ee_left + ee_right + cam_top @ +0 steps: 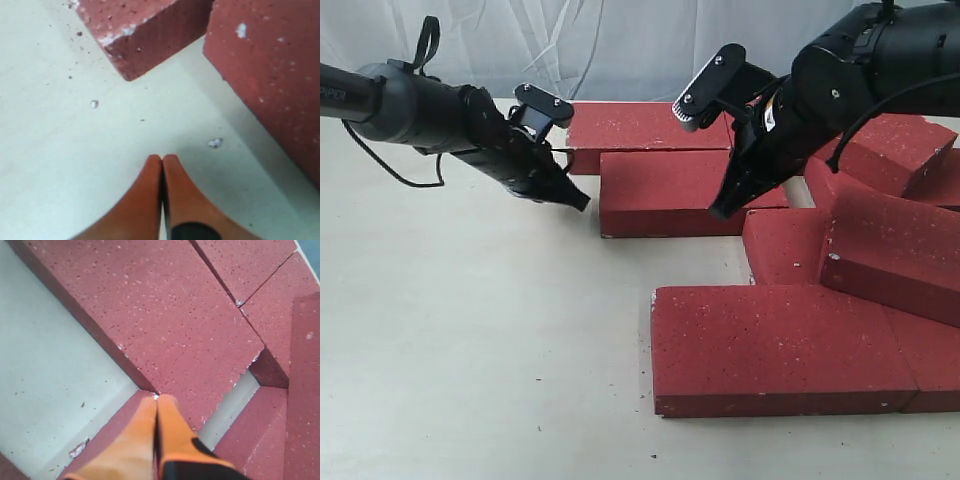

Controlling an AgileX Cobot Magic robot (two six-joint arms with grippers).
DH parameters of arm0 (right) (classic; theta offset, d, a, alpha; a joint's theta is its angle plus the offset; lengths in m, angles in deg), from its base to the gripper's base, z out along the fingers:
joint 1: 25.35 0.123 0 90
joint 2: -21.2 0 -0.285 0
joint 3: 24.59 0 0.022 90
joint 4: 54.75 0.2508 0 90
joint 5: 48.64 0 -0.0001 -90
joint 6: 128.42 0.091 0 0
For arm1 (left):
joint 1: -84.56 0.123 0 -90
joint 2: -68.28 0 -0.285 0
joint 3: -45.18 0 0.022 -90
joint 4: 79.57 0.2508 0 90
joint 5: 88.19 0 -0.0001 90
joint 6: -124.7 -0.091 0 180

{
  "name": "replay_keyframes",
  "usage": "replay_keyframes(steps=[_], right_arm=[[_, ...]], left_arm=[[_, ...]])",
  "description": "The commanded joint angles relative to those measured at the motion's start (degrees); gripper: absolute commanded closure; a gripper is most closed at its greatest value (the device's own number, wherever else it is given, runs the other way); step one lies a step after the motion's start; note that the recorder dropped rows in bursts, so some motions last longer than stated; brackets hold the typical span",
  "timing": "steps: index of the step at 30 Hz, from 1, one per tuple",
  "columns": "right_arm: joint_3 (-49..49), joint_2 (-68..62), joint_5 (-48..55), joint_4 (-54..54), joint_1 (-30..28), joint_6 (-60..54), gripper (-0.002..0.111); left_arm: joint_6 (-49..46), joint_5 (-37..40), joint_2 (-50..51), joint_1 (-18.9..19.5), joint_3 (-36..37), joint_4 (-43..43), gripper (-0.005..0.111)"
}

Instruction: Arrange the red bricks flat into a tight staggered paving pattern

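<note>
Several red bricks lie on the pale table [470, 340]. Two lie flat and staggered at the back [640, 125] [665, 190]. A large one [770, 345] lies flat in front, and a tilted one [895, 250] leans on its neighbours at the right. My left gripper [582, 203] is shut and empty, hovering over bare table just left of the two back bricks; in its wrist view the fingertips [162, 157] point at the gap between two brick corners [140, 35] [270, 65]. My right gripper [717, 212] is shut, its tip [157, 399] at the near right corner of the second brick [165, 315].
More red bricks [890, 145] [940, 180] are piled unevenly at the far right, with another [785, 245] flat between the back pair and the front one. A white curtain [620, 40] hangs behind. Small chips and grit [215, 143] dot the table.
</note>
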Motion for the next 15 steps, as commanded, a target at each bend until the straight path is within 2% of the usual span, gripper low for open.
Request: replay_keyframes(steps=[1,5,15], right_arm=[[-0.3,0.2,0.3,-1.5,-0.2,-0.1,0.109],[-0.3,0.2,0.5,-1.5,-0.2,-0.1,0.109],[-0.3,0.2,0.5,-1.5,-0.2,0.0,0.109]], left_arm=[[0.2,1.7,-0.3,-4.3,-0.7,-1.0,0.107],[0.2,1.4,1.4,-5.8,-2.5,-1.8,0.107],[0.2,1.9,5.5,-6.9,-7.4,-5.1,0.107]])
